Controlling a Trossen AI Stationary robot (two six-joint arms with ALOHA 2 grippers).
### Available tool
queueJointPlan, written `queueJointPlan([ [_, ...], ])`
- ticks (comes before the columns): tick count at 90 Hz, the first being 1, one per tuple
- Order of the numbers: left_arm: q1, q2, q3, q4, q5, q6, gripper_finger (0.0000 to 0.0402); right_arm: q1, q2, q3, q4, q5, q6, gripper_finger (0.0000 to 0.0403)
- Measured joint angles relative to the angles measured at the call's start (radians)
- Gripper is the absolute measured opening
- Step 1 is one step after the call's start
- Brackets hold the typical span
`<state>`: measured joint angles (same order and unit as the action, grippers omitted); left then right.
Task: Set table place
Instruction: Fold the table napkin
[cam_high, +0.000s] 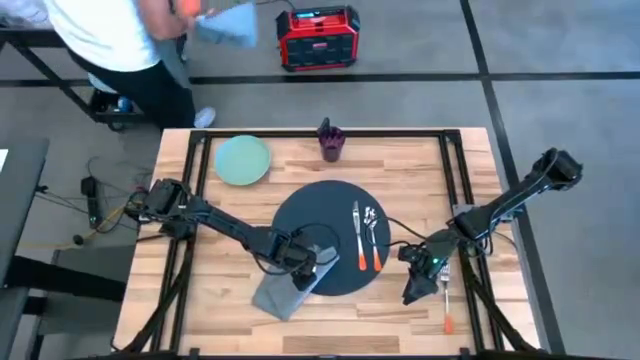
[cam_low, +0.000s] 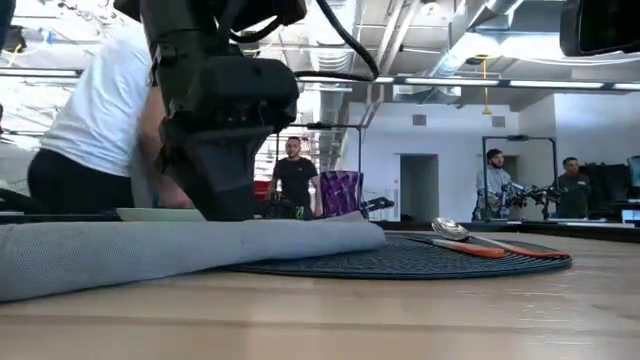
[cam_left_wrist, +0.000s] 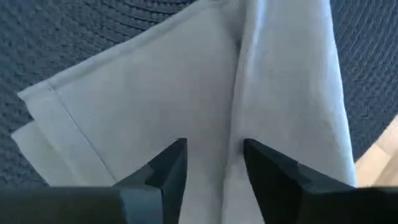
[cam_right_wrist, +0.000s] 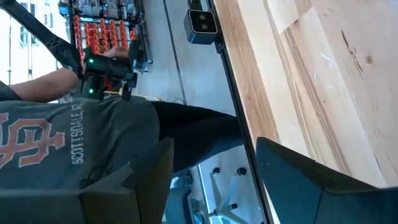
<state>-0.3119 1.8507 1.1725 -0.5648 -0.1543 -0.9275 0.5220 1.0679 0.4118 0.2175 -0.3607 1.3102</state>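
The place is a round dark mat (cam_high: 330, 235) in the middle of the table (cam_high: 420, 165). A knife (cam_high: 356, 235) and a spoon (cam_high: 373, 240) with orange handles lie on its right part. A folded grey napkin (cam_high: 283, 293) lies flat at the mat's near left, its far end on the mat (cam_left_wrist: 74, 37). My left gripper (cam_high: 306, 264) points down at that end, open by a narrow gap (cam_left_wrist: 214, 165) astride a crease. My right gripper (cam_high: 415, 290) hangs open near the mat's right edge, with nothing between its fingers. My left gripper comes at the napkin's far end from above, one fingertip (cam_left_wrist: 171, 162) on each side of a lengthwise crease (cam_left_wrist: 235, 124). The cloth lies flat on the mat and table. The tips reach the cloth's top (cam_low: 215, 222), but I cannot tell whether they touch it.
A pale green plate (cam_high: 243, 160) and a purple cup (cam_high: 331, 140) stand at the table's far side. Another orange-handled utensil (cam_high: 447, 312) lies near the right front. A person (cam_high: 120, 40) stands beyond the far left corner. A red box (cam_high: 318, 37) sits on the floor.
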Motion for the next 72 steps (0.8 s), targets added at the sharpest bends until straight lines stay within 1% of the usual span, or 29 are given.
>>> queueJointPlan([
  [14,0.001,0.000,0.000,0.024,0.029,0.040,0.0074,-0.001,0.000,0.000,0.000,0.000,0.000,0.0214],
  [22,0.005,0.000,0.000,0.056,0.064,0.059,0.0040,-0.001,0.000,0.000,-0.001,0.000,0.000,0.0214],
  [30,0.005,0.000,0.000,0.074,0.071,0.078,0.0008,-0.001,0.000,0.000,-0.005,0.000,0.000,0.0214],
  [58,0.021,-0.026,0.000,0.039,0.100,0.033,0.0000,-0.001,0.000,0.000,-0.011,0.006,0.002,0.0214],
  [72,0.020,-0.037,0.001,-0.006,0.135,-0.041,0.0000,-0.001,0.000,0.000,-0.048,0.026,0.001,0.0214],
])
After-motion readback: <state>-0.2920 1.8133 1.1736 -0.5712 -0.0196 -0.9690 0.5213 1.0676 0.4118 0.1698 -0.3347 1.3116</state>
